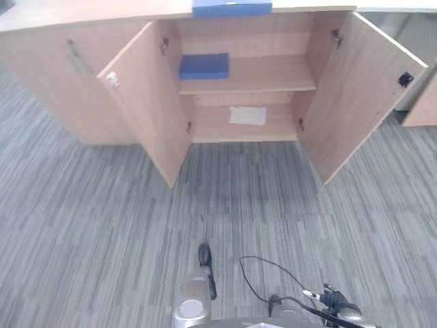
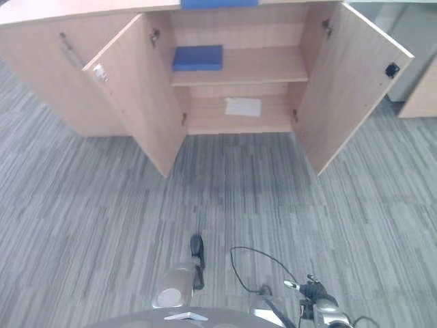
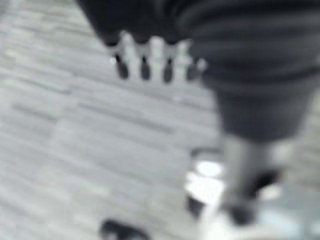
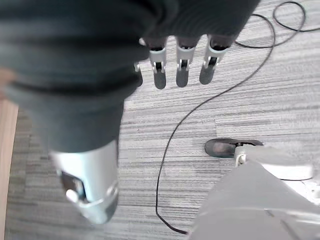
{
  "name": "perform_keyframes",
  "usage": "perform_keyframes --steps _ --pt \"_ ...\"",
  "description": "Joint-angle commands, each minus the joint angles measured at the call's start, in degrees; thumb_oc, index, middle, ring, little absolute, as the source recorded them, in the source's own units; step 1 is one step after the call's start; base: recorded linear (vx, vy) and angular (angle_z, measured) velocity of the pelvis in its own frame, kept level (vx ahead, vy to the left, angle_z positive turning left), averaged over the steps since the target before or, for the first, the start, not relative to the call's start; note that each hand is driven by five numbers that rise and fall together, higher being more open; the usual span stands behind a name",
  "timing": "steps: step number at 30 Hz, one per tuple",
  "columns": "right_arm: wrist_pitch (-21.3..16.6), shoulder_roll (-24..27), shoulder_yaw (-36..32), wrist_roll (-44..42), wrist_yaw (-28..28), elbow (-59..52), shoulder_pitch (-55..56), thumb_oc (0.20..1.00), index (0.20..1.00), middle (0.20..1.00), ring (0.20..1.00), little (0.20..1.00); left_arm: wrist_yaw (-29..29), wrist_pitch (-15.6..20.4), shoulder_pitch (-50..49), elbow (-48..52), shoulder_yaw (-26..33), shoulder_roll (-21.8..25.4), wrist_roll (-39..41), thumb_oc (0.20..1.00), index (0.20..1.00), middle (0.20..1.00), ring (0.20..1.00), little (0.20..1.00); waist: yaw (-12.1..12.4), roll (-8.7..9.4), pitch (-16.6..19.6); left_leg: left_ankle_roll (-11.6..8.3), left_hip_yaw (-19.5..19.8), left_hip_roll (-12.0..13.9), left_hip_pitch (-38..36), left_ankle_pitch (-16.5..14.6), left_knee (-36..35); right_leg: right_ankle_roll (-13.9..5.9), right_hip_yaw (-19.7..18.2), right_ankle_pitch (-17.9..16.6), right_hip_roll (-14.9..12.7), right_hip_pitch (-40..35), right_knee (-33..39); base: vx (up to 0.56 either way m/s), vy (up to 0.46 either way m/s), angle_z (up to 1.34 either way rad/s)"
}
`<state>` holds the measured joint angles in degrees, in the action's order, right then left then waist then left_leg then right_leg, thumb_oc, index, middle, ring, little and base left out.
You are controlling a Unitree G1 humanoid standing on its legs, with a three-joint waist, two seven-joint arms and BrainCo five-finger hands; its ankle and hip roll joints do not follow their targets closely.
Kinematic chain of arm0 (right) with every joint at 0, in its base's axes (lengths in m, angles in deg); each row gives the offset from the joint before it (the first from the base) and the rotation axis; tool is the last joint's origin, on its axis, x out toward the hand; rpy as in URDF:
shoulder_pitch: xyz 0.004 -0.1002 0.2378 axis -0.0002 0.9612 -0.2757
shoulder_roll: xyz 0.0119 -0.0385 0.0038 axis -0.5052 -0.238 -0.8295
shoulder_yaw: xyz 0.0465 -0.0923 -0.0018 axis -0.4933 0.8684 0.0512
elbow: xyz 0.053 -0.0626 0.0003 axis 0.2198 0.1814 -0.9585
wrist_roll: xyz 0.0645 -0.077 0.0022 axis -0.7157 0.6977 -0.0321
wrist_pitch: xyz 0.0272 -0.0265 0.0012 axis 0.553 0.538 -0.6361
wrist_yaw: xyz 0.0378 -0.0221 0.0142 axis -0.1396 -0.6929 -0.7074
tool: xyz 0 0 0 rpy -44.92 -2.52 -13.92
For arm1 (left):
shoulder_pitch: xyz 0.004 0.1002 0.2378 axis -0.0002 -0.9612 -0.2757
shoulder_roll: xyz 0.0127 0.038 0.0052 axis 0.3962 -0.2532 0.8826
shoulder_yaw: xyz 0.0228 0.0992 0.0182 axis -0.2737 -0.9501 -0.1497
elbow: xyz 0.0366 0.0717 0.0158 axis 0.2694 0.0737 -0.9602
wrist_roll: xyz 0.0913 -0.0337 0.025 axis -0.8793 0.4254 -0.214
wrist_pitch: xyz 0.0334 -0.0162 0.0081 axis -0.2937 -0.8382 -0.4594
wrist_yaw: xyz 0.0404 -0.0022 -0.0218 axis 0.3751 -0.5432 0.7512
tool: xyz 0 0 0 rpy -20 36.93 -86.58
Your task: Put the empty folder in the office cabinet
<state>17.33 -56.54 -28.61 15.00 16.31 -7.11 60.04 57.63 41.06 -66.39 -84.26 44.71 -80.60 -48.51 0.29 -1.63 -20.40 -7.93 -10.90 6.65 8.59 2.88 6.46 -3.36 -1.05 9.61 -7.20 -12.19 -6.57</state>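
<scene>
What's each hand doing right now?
Left hand: open, fingers straight, holding nothing.
Right hand: open, fingers straight, holding nothing.

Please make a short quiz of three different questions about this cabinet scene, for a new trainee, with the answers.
1. True or false: both doors of the cabinet are open.
2. Where in the cabinet does the blue folder lie? A) upper shelf B) bottom shelf C) floor
3. What lies on the bottom shelf?

Key
1. True.
2. A. A second blue folder lies on the cabinet top.
3. A white sheet.

The left hand and right hand hang open, holding nothing.
</scene>
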Motion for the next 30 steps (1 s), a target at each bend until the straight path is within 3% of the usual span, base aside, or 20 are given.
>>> perform_keyframes --steps 1,2,4,6,8,9,10,11,15,16,17,19,22,27,30 --pt "-4.49 2.14 0.09 3.93 0.05 -2.61 1.24 1.000 1.000 1.000 1.000 1.000 0.39 1.01 -3.73 0.59 -1.86 1.17 -1.23 1.000 1.000 1.000 1.000 1.000 0.74 0.81 3.74 3.39 0.84 0.86 7.30 7.11 -7.36 2.96 3.12 2.72 6.43 -5.58 -1.24 0.71 0.292 -0.22" --pt "-4.74 1.79 -0.02 5.25 0.28 -2.06 0.89 1.000 1.000 1.000 1.000 1.000 1.00 0.83 -4.10 0.29 -0.84 1.94 -2.20 1.000 1.000 1.000 1.000 1.000 1.41 1.66 4.98 4.28 2.22 -0.71 7.60 5.76 -3.22 2.42 2.42 3.19 4.81 -8.27 -1.66 0.49 0.194 -0.34" --pt "-5.03 1.54 -0.01 4.28 -0.18 -1.60 0.40 1.000 1.000 1.000 1.000 1.000 0.74 0.82 -4.15 0.11 -0.11 2.55 -2.77 1.000 1.000 1.000 1.000 1.000 2.07 1.95 6.24 4.92 3.15 -1.79 7.92 5.08 -0.15 1.90 2.06 3.02 4.13 -9.40 -2.08 0.43 0.184 -0.30" --pt "-4.94 1.24 0.08 4.95 -0.32 -2.74 -0.12 1.000 1.000 1.000 1.000 1.000 0.29 0.49 -4.25 0.26 0.02 3.50 -3.10 1.000 1.000 1.000 1.000 1.000 2.29 2.74 7.52 6.98 2.66 -4.13 6.78 3.41 -0.36 0.51 3.19 0.29 2.43 -9.71 -5.55 0.37 0.194 -0.21" --pt "-5.06 1.21 0.10 5.16 -0.31 -3.10 -0.22 1.000 1.000 1.000 1.000 1.000 0.27 0.36 -4.26 0.35 0.08 3.69 -3.69 1.000 1.000 1.000 1.000 1.000 2.41 2.67 7.84 7.38 2.62 -4.35 6.68 3.21 -0.49 0.19 3.37 -0.81 2.22 -9.42 -6.58 0.26 0.192 -0.07" --pt "-4.06 0.96 1.23 4.70 1.43 -5.46 -1.65 1.000 1.000 1.000 1.000 1.000 0.47 0.41 -4.14 0.79 -0.38 4.68 -6.03 1.000 1.000 1.000 1.000 1.000 2.39 2.21 8.46 9.95 2.46 -6.31 4.02 1.90 -2.09 -3.36 6.37 -10.86 -1.76 -3.10 -21.57 0.42 0.431 0.03" --pt "-3.08 0.98 2.63 4.68 3.12 -6.68 -3.60 1.000 1.000 1.000 1.000 1.000 1.62 2.36 -3.89 0.83 -1.42 4.96 -5.00 1.000 1.000 1.000 1.000 1.000 1.81 1.17 7.90 11.57 1.82 -7.06 0.20 0.51 -3.58 -3.40 8.33 -13.84 -4.68 5.03 -31.41 0.42 0.431 0.03" --pt "-3.08 0.98 2.63 4.68 3.12 -6.68 -3.60 1.000 1.000 1.000 1.000 1.000 1.62 2.36 -3.89 0.83 -1.42 4.96 -5.00 1.000 1.000 1.000 1.000 1.000 1.81 1.17 7.90 11.57 1.82 -7.06 0.20 0.51 -3.58 -3.40 8.33 -13.84 -4.68 5.03 -31.41 0.28 0.240 -0.55" --pt "-3.88 0.76 4.56 4.83 5.75 -7.18 -5.12 1.000 1.000 1.000 1.000 1.000 1.72 5.36 -3.43 1.60 -1.95 5.74 -3.94 1.000 1.000 1.000 1.000 1.000 0.80 0.24 6.42 11.49 0.64 -6.20 -4.69 -0.33 -5.44 -2.17 12.36 -10.87 -3.75 11.82 -26.14 0.21 -0.012 -0.17" --pt "-4.24 1.15 5.06 2.89 6.40 -8.54 -5.48 1.000 1.000 1.000 1.000 1.000 2.07 6.24 -2.68 2.49 -1.80 6.53 -3.99 1.000 1.000 1.000 1.000 1.000 -0.15 -0.04 5.08 10.71 0.19 -5.30 -8.13 -1.37 -6.25 -1.70 14.73 -8.85 -2.82 15.21 -18.66 0.43 -0.283 0.40" --pt "-4.03 1.81 4.83 2.28 5.58 -10.63 -4.42 1.000 1.000 1.000 1.000 1.000 3.27 6.41 -1.23 3.97 -1.74 7.42 -3.16 1.000 1.000 1.000 1.000 1.000 -2.19 1.50 3.70 10.15 0.08 -5.49 -11.83 -4.02 -6.63 -3.33 15.04 -14.22 -3.58 18.65 -3.36 0.56 -0.374 0.45" --pt "-4.76 1.41 4.10 6.23 4.74 -11.37 -2.81 1.000 1.000 1.000 1.000 1.000 3.38 7.01 -0.64 5.61 -2.70 7.37 -2.09 1.000 1.000 1.000 1.000 1.000 -4.23 3.07 3.53 9.91 0.30 -5.53 -15.88 -7.50 -7.00 -6.27 13.38 -21.56 -5.65 21.78 7.31 0.70 -0.403 0.55" --pt "-5.66 0.65 3.68 6.03 5.82 -11.43 -2.16 1.000 1.000 1.000 1.000 1.000 3.87 7.40 -1.89 6.55 -4.51 6.44 -2.77 1.000 1.000 1.000 1.000 1.000 -5.18 3.33 4.00 10.10 1.78 -4.66 -19.26 -10.04 -7.06 -6.51 11.25 -22.24 -5.71 22.97 7.28 0.45 -0.254 0.49" --pt "-4.03 1.37 4.04 4.69 5.17 -11.50 -2.83 1.000 1.000 1.000 1.000 1.000 4.13 6.02 -2.76 6.18 -4.80 5.41 -1.05 1.000 1.000 1.000 1.000 1.000 -5.84 3.12 6.75 7.97 3.69 -1.38 -21.98 -11.70 -6.17 -4.53 9.86 -17.41 -3.79 19.66 4.76 0.38 -0.280 0.19" --pt "-1.96 2.71 4.64 6.00 3.68 -11.95 -3.28 1.000 1.000 1.000 1.000 1.000 3.91 5.22 -2.35 6.13 -4.71 4.91 -1.47 1.000 1.000 1.000 1.000 1.000 -5.84 3.15 7.80 6.16 2.72 1.11 -20.31 -9.24 -1.76 -2.65 10.58 -15.30 -2.51 17.32 4.87 0.30 -0.261 -0.01"
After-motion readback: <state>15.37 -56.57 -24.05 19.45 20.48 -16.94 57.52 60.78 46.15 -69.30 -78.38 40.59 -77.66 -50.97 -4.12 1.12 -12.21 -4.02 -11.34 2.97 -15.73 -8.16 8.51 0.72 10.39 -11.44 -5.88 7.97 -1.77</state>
